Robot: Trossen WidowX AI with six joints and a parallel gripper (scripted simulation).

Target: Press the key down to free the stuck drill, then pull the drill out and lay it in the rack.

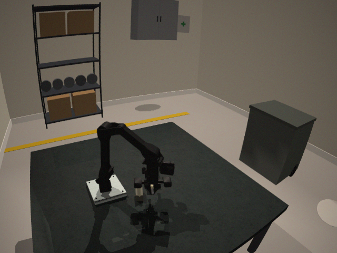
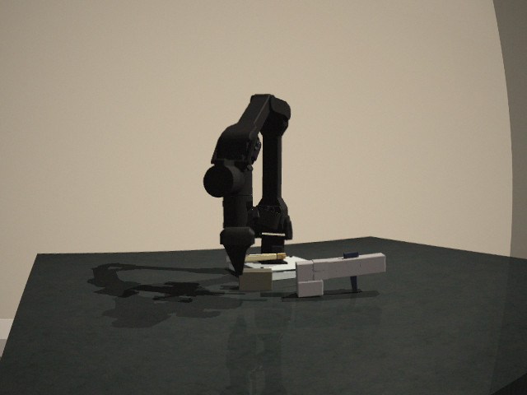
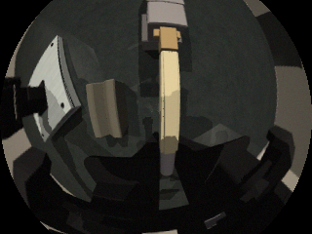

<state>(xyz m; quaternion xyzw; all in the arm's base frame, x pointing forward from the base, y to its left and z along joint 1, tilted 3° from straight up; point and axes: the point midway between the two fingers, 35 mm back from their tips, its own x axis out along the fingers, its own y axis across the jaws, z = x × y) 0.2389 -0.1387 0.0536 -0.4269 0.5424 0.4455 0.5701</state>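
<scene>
The hand (image 2: 236, 271) points straight down over the dark desk (image 2: 383, 340), its fingers clamped on the near end of the tan drill (image 3: 170, 100). The drill lies level above the desk, its far end at the mouth of the grey block (image 2: 340, 267), which carries a small blue key (image 2: 350, 255) on top. A tan rack (image 2: 255, 281) sits on the desk just beside the hand, with the arm's base plate (image 1: 106, 192) behind.
</scene>
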